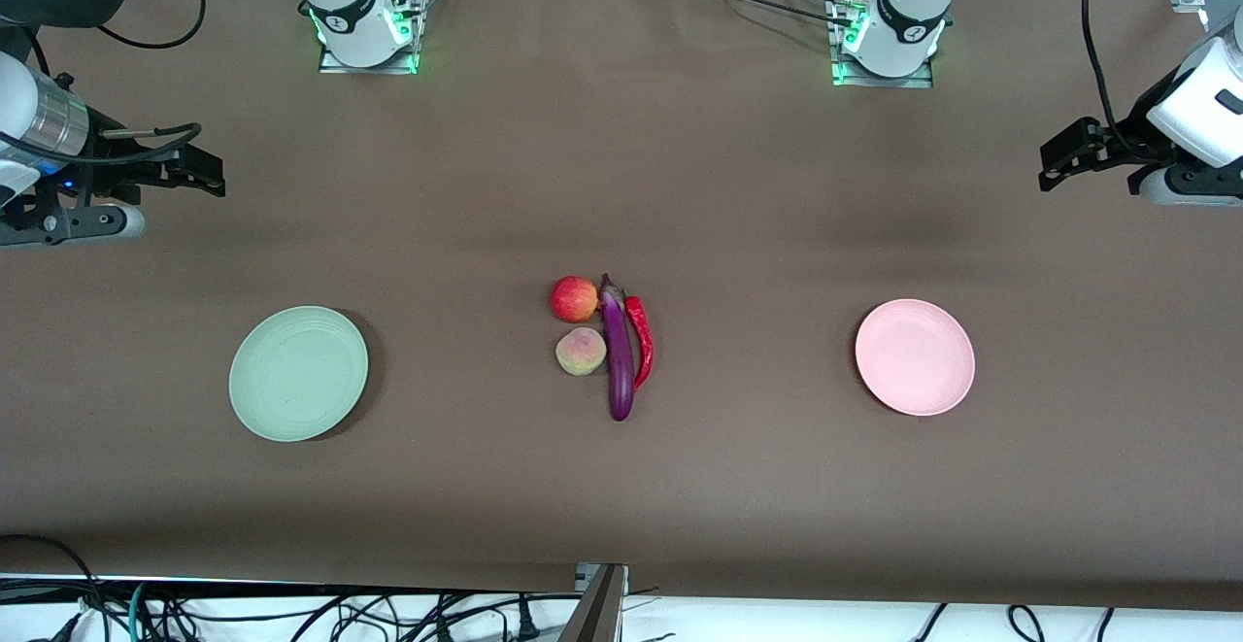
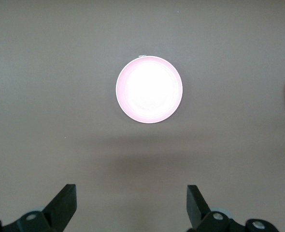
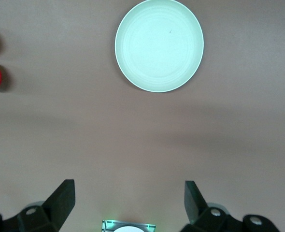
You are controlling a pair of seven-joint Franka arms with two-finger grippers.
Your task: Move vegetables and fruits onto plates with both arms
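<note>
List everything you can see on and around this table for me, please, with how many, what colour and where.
Red fruit: one, round, red, mid-table, touching the eggplant's stem end.
Peach: one, pale yellow-green with pink blush, just nearer the front camera than the red fruit.
Eggplant: one, glossy purple, lying between the fruits and the chili.
Chili pepper: one, bright red, curved, along the eggplant on the side toward the left arm's end.
Green plate: one, pale mint, toward the right arm's end.
Pink plate: one, pale pink, toward the left arm's end.
Table: one, brown cover.
Left gripper: black, open, waiting high over the table's left-arm end.
Right gripper: black, open, waiting high over the table's right-arm end.
</note>
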